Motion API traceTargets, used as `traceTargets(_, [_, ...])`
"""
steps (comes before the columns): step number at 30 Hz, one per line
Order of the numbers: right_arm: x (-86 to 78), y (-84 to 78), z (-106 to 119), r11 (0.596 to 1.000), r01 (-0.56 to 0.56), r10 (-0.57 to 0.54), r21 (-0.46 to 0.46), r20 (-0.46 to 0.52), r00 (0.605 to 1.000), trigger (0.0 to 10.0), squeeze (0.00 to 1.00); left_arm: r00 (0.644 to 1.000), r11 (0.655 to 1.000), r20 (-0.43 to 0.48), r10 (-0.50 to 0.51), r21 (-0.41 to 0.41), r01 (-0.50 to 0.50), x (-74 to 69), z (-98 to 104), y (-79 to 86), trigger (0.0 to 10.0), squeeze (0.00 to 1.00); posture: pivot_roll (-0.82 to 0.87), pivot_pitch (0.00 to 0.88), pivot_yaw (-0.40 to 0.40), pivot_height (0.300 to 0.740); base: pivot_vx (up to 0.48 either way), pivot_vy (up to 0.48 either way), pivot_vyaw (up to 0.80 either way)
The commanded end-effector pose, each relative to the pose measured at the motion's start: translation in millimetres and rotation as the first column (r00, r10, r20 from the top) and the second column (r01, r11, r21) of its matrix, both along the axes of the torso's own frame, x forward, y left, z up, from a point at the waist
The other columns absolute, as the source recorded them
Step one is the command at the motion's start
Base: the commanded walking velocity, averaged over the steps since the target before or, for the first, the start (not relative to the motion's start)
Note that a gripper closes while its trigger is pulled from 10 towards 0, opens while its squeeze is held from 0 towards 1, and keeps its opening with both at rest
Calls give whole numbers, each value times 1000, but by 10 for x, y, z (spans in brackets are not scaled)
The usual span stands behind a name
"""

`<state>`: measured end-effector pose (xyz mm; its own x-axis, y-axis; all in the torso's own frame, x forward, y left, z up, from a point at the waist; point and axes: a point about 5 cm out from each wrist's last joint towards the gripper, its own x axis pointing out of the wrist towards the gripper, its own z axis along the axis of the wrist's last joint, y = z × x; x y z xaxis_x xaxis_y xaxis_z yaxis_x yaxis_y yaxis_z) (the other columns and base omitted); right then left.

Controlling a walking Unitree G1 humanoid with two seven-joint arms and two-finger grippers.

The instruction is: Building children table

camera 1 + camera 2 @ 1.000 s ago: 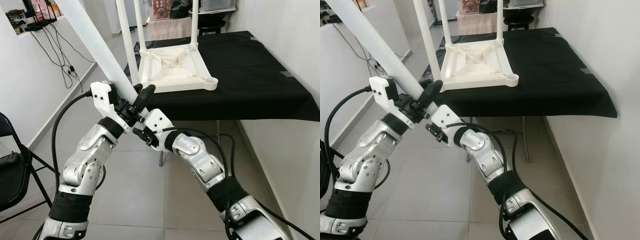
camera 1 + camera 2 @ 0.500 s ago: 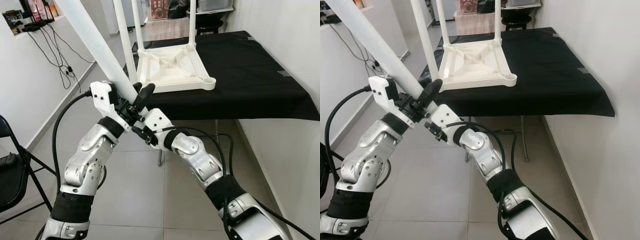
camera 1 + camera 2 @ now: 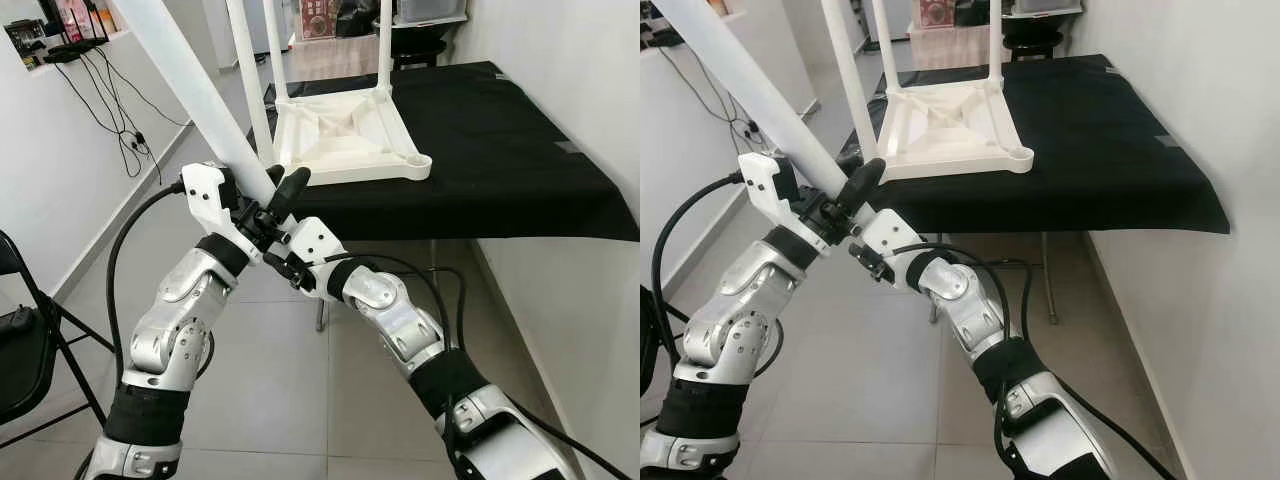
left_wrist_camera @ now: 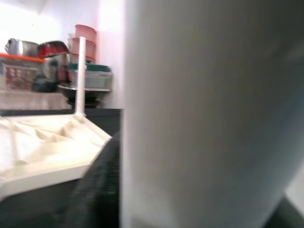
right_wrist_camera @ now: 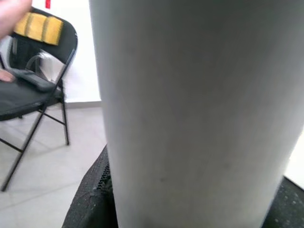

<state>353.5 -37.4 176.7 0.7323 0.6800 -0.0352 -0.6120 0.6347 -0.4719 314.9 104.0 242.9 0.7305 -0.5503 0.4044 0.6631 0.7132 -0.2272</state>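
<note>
Both pincers meet at the low end of a loose white table leg [image 3: 190,85], just in front of the near left corner of the black-covered surface [image 3: 500,140].

Left pincer [image 3: 262,205]: clenched on the leg near its lower end, one black finger [image 3: 288,187] lying across the tube. Left wrist view has the leg [image 4: 204,114] right up against the lens, a dark finger beside it.

Right pincer [image 3: 272,262]: comes in from under the left one, arms meeting. It's clamped on the same leg, just below the left pincer's grip. Right wrist view shows the white tube [image 5: 190,109] close up with a textured black finger [image 5: 97,190] on each side of it.

The leg runs up and away to the robot's left from the grip, tilted, clear of the surface.

Beyond the grip: white children's table [image 3: 345,135] lying upside down on the surface near its left front corner, ribbed underside up. Three legs [image 3: 250,80] already stand upright in it. The near right corner socket [image 3: 418,158] is open.

Left of the surface: folding chair [image 3: 25,330] on the tiled floor [image 3: 270,390], cables [image 3: 120,110] hanging down the white wall. Far behind the surface are stacked containers [image 4: 88,57], blurred.
</note>
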Motion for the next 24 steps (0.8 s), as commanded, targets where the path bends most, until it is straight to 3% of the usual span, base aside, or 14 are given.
traceTargets(1, [13,50,22,1000,0,0,-21,16,1000,0,0,998,998,37,-47,-35,48,-55,100,-17,10000,1000,-126,26,74,740,0,0,0])
traceTargets(7, [36,13,32,1000,16,-16,-17,19,1000,0,0,999,997,38,-19,-75,22,-51,127,92,10000,1000,-127,25,74,740,0,0,0])
traceTargets(8, [85,-79,50,998,55,-55,-2,16,998,0,0,999,994,32,32,-104,-29,-44,147,303,10000,1000,-131,27,74,740,0,0,0])
traceTargets(9, [85,-79,50,998,55,-55,-2,16,998,0,0,999,994,32,32,-104,-29,-44,147,303,10000,1000,-131,27,74,740,0,0,0])
traceTargets(10, [119,-148,64,996,84,-84,10,14,996,0,0,997,990,29,69,-124,-65,-47,165,457,10000,1000,-131,27,74,740,0,0,0])
traceTargets(11, [119,-148,64,996,84,-84,10,14,996,0,0,997,990,29,69,-124,-65,-47,165,457,10000,1000,-131,27,74,740,0,0,0])
traceTargets(14, [237,-422,116,974,210,-209,85,-17,978,0,0,982,972,32,188,-150,-181,-97,230,891,10000,1000,-133,28,75,740,0,0,0])
traceTargets(16, [237,-422,116,974,210,-209,85,-17,978,0,0,982,972,32,188,-150,-181,-97,230,891,10000,1000,-133,28,75,740,0,0,0])
traceTargets(17, [273,-525,131,958,261,-259,119,-36,965,0,0,975,965,33,221,-150,-214,-121,249,1010,10000,1000,-133,28,75,740,0,0,0])
traceTargets(20, [301,-626,139,938,312,-307,152,-58,950,0,0,967,958,33,254,-144,-247,-145,262,1116,10000,1000,-134,29,74,740,0,0,0])
traceTargets(22, [329,-784,129,893,396,-382,213,-107,918,0,0,952,942,22,306,-151,-299,-198,261,1275,10000,1000,-136,23,75,740,0,0,0])
traceTargets(24, [329,-845,113,872,429,-411,235,-125,903,0,0,942,931,6,335,-155,-330,-218,230,1330,10000,1000,-134,22,75,740,0,0,0])
